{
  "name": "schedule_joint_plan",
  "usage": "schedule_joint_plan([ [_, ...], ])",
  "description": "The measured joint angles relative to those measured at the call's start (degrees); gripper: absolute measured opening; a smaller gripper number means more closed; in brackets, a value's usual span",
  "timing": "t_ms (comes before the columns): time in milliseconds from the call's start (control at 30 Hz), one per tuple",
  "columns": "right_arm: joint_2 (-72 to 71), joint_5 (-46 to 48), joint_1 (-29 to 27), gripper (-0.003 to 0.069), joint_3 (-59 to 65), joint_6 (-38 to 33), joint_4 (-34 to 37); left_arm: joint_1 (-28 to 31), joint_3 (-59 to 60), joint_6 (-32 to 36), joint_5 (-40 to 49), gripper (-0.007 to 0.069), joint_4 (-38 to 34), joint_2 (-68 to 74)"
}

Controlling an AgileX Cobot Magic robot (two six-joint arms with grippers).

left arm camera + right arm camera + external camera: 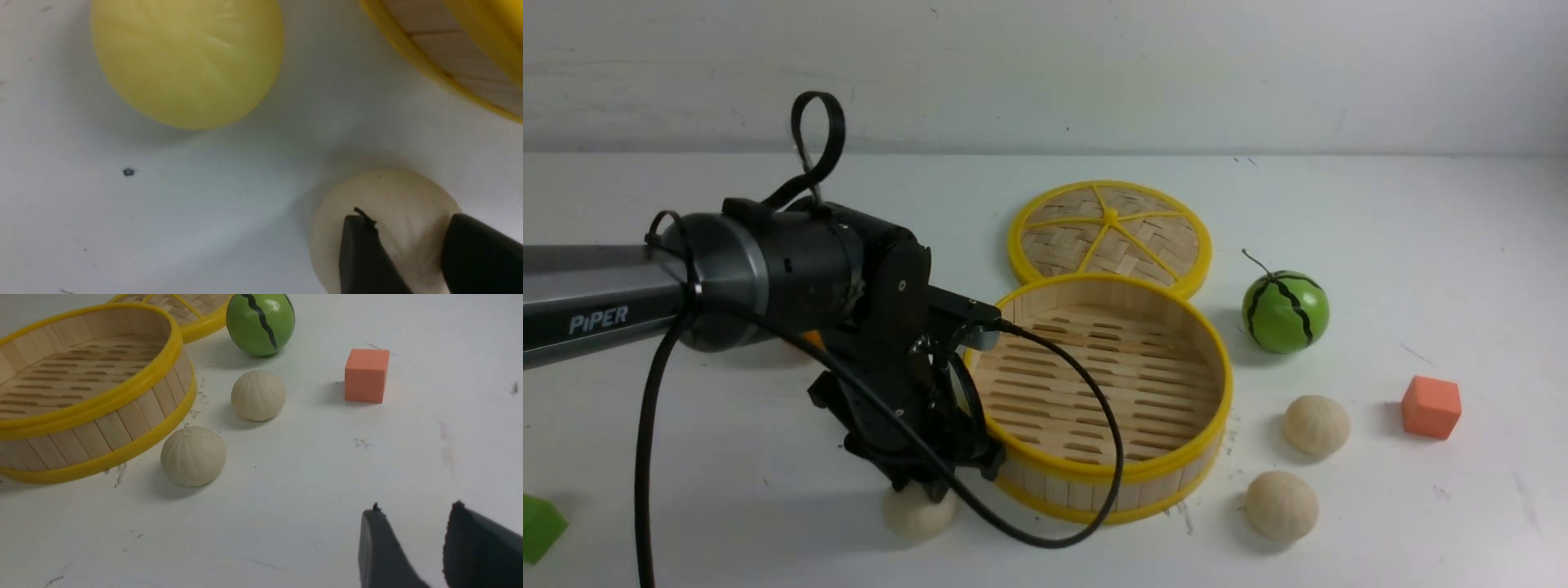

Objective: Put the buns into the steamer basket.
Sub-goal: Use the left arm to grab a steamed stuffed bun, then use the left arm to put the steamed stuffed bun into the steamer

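The steamer basket [1045, 483] stands near the middle of the white table [1380, 204], and its slotted floor holds nothing. None of the buns is in it.

Taking the basket as the dial in the front view, the woven lid [1109, 237] lies flat at 12 o'clock with its rim touching the basket's rim. The watermelon ball [1285, 312] sits at 2 o'clock. The far right cream bun [1316, 425] is at 3 o'clock, and the orange cube [1431, 407] lies farther out along the same line. The near right cream bun [1281, 505] is at 4 o'clock, close to the basket wall but apart from it. The left cream bun [919, 510] is at 8 o'clock, just beside the wall. A green block [539, 527] lies far out at 8 o'clock, at the picture's edge.

The left arm [596, 298] reaches in from 9 o'clock. The left gripper [408, 218] is down over the left cream bun, which rests on the table. Its jaws stand apart, with the bun's top showing between them. Whether the fingers [363, 257] touch the bun cannot be told.

The yellow bun [188, 61] lies on the table near the left cream bun, apart from it. It is hidden behind the arm in the front view.

The right gripper [416, 506] hangs over bare table with its jaws apart and nothing between them.
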Motion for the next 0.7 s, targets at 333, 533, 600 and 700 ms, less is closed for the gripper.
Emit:
schedule_joint_plan([
  [333, 0.0, 0.0, 0.0, 0.0239, 0.0, 0.0, 0.0, 0.0, -0.1, 0.0, 2.0, 0.0094, 0.6, 0.0],
  [533, 0.0, 0.0, 0.0, 0.024, 0.0, 0.0, 0.0, 0.0, -0.8, -1.1, 5.1, -0.0013, 0.8, -0.7],
  [600, 0.0, 0.0, 0.0, 0.0241, 0.0, 0.0, 0.0, -0.2, -1.4, -1.1, 6.4, -0.0013, 0.8, -1.4],
  [700, 0.0, 0.0, 0.0, 0.0241, 0.0, 0.0, 0.0, -2.1, -5.6, -1.2, 10.3, -0.0013, 1.1, -5.0],
])
